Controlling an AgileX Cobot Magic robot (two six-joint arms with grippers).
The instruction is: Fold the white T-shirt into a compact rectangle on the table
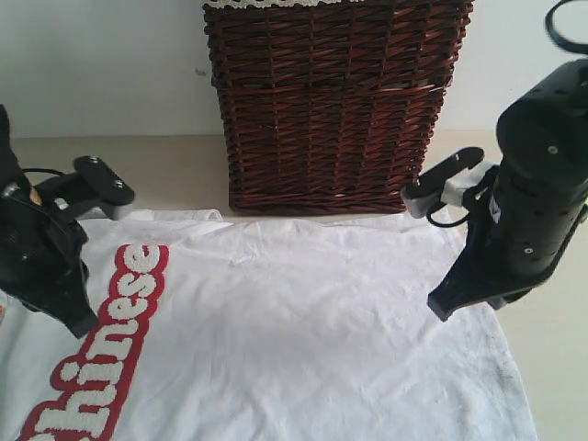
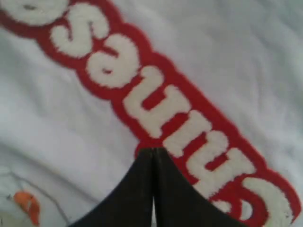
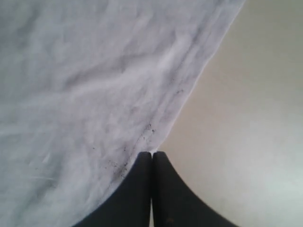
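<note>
The white T-shirt [image 1: 303,340] lies spread flat on the table [image 1: 556,367], its red-outlined fuzzy letters [image 1: 119,322] running along the left side. My left gripper [image 1: 81,326] is over the lettering at the shirt's left; in the left wrist view its jaws [image 2: 153,150] are pressed together with no cloth bunched between them, and a small orange tag [image 2: 27,203] shows nearby. My right gripper [image 1: 439,310] is at the shirt's right edge. The right wrist view shows it [image 3: 152,153] shut right at the hem, where shirt [image 3: 85,94] meets bare table [image 3: 246,118].
A tall dark brown wicker basket [image 1: 335,101] stands at the back of the table, just behind the shirt's far edge. Bare table surface shows to the right of the shirt and on both sides of the basket.
</note>
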